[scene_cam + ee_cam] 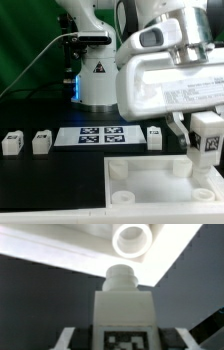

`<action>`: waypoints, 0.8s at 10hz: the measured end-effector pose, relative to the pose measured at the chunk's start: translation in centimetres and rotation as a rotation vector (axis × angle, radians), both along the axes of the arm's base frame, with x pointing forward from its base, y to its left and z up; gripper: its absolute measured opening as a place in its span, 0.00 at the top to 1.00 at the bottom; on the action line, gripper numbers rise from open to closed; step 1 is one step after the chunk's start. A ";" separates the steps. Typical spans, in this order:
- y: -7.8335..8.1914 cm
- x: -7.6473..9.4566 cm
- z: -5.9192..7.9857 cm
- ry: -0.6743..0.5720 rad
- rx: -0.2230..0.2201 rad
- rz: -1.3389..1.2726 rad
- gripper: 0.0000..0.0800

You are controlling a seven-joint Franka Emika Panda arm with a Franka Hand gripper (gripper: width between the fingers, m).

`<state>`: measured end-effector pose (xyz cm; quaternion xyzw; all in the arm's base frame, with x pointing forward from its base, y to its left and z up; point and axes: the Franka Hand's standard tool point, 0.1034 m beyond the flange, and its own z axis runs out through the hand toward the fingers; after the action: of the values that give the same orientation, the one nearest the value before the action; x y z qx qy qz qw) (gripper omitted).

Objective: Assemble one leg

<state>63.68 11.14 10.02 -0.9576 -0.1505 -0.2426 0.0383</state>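
Note:
My gripper (198, 128) is shut on a leg (209, 138), a stubby white block with a black-and-white tag, and holds it upright above the near right corner of the white square panel (150, 185). In the wrist view the leg (125, 303) sits between the fingers (68, 339), and its round peg points down at the panel's edge, just short of a round corner socket (132, 238). The gripper (125, 341) is seen from the side. Three more legs (12, 142) lie on the table behind the panel.
The marker board (100, 135) lies flat between the loose legs. The arm's white base (97, 80) stands behind it, with a cable at the exterior view's left. The black table (50, 185) lies to the panel's left.

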 end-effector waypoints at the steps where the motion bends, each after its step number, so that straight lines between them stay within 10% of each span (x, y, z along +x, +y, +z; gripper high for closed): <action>1: 0.2 0.0 -0.7 0.007 0.002 0.002 0.64; 8: 0.6 -1.1 -3.2 0.034 0.004 0.006 0.64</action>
<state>62.61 11.70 6.77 -0.9611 -0.1520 -0.2264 0.0432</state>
